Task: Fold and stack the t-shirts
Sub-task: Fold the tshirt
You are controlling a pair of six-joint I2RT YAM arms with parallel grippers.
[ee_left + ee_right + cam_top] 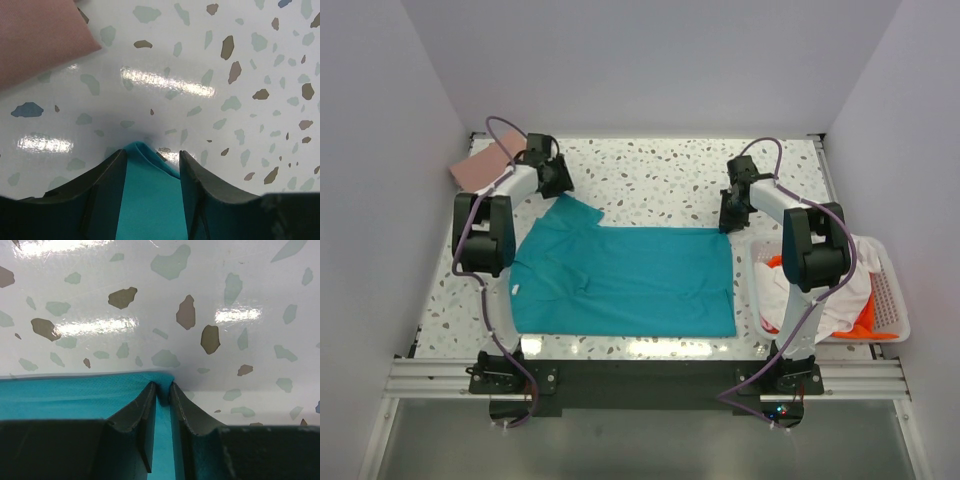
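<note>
Teal t-shirt [625,285] flat (sleeve rumpled), right end effector [162,386] tight on corner, left end effector [151,151] half-open astride sleeve

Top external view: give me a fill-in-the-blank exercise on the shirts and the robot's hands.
The right hand is pinched shut on the teal t-shirt's far ___ corner.
The folded pink t-shirt lies at the table's far ___ corner.
The white and orange shirts are piled in a slotted white ___.
Missing words: right, left, basket.
</note>
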